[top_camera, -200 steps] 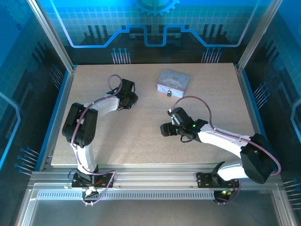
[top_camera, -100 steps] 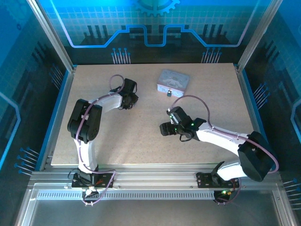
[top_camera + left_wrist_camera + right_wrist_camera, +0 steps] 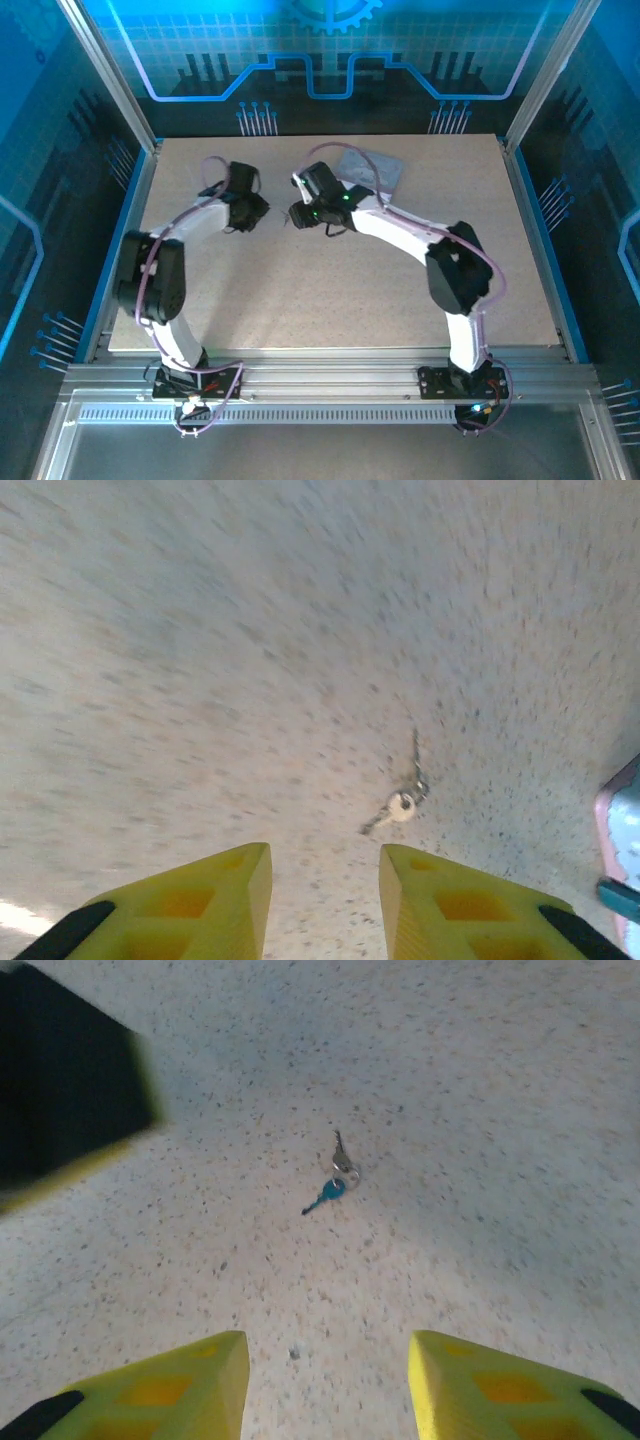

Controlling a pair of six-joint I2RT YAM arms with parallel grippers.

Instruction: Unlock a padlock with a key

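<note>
1. Saw right gripper [image 3: 302, 216] swung from right-middle of table [image 3: 300, 300] across to far middle, now just beside left gripper [image 3: 248, 211], tips roughly facing each other.
2. Noted left arm moved as well: elbow pulled out to the left, gripper nudged a little left of its earlier spot.
3. Found key [image 3: 334, 1182] lying flat on bare table ahead of right fingers, touched by nothing. Spotted it again in left wrist view, key [image 3: 399, 806], just ahead of left fingers, also untouched. Judged it to sit between the two grippers.
4. Checked left gripper [image 3: 325, 865]: spread, gap empty.
5. Checked right gripper [image 3: 325, 1350]: spread, gap wider than the left's, empty too.
6. Caught blurred dark block with yellow edge top-left in right wrist view; probably left gripper, too smeared to be sure.
7. Placed tin [image 3: 378, 165] at far middle-right, near edge now crossed by right arm.
8. Had padlock just in front of tin's near edge a moment ago; that spot now covered by right arm, so could not confirm position.
9. Read the change as right arm closing in on key: pickup step, not begun. Nothing unlocked yet.
10. Flagged risks: thin key flat on table, hard to pinch; grippers close enough to bump.
</note>
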